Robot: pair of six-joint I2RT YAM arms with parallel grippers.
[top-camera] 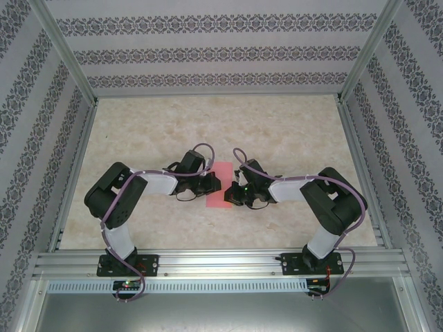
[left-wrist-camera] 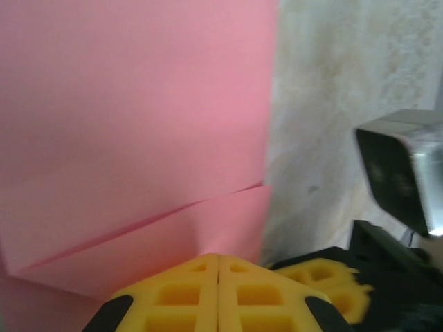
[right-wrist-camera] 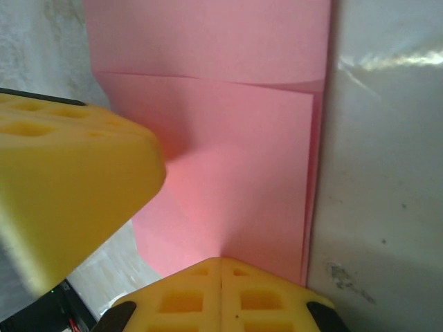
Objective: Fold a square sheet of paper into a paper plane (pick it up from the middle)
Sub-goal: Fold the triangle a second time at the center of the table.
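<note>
Touching the square sheet of paper [top-camera: 216,197]: left gripper [left-wrist-camera: 219,256] at nine o'clock, right gripper [right-wrist-camera: 220,261] at three. Both claws are pressed together.

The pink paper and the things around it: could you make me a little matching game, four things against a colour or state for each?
Things:
1. sheet of paper
2. left gripper
3. tabletop
4. back wall

Descriptions:
A. beige, marbled
B. pink, partly folded
C. striped with dark ornaments
D. yellow fingers, shut

Pairs: 1-B, 2-D, 3-A, 4-C
</note>
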